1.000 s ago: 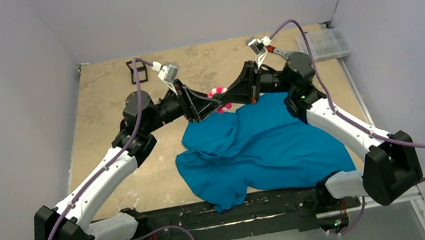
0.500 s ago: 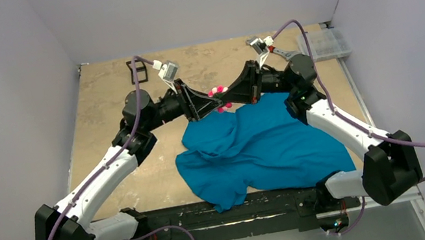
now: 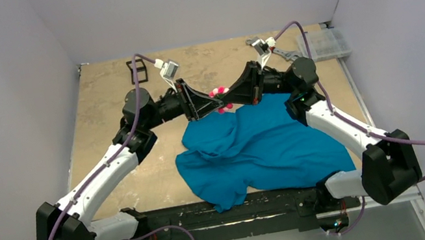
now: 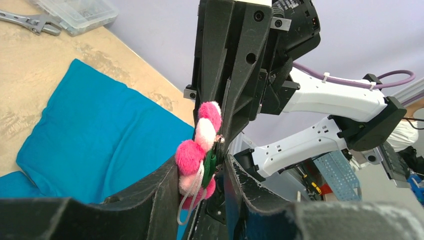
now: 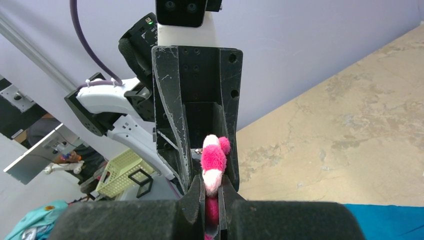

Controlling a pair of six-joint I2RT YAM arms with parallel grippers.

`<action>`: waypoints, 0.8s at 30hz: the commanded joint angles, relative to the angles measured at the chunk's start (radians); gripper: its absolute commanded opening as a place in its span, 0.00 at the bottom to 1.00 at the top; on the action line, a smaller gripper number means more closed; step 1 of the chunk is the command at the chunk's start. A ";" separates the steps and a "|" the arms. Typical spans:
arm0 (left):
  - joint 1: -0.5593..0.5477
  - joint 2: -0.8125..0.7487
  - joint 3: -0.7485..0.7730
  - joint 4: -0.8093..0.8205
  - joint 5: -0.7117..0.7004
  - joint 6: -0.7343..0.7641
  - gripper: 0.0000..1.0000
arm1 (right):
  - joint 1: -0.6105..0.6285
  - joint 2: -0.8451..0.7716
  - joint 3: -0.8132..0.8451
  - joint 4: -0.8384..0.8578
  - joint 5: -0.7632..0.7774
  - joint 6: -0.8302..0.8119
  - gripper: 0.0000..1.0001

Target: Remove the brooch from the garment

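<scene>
— As seen from above, where is the brooch [image 3: 216,92] held?

— It is held up between the left gripper [image 3: 211,99] and the right gripper [image 3: 229,96], which are set tip to tip over the far edge of the teal T-shirt [image 3: 267,143]. The shirt is spread, crumpled, toward the near edge of the worktop [image 3: 101,100], right of its middle. A wrench [image 3: 282,53] and a clear compartment box [image 3: 323,44] are seen at the far right corner.

— What is shown by the left wrist camera?

— The fluffy pink and white petals are between the left fingers [image 4: 160,200], which are partly open around them. A green backing and a metal pin are seen against one finger. The brooch is held clear of the shirt, which is seen lying on the worktop below.

— And by the right wrist camera?

— The right fingers [image 5: 192,197] are pressed nearly together, with the brooch's edge clamped between them.
</scene>
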 commanded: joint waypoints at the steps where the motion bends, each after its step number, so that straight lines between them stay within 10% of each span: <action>1: 0.021 0.011 0.041 0.045 -0.021 -0.025 0.32 | 0.005 -0.016 -0.001 0.086 -0.066 0.031 0.00; 24: 0.037 0.019 0.057 0.038 -0.028 -0.044 0.38 | 0.005 -0.021 -0.009 0.070 -0.068 0.014 0.00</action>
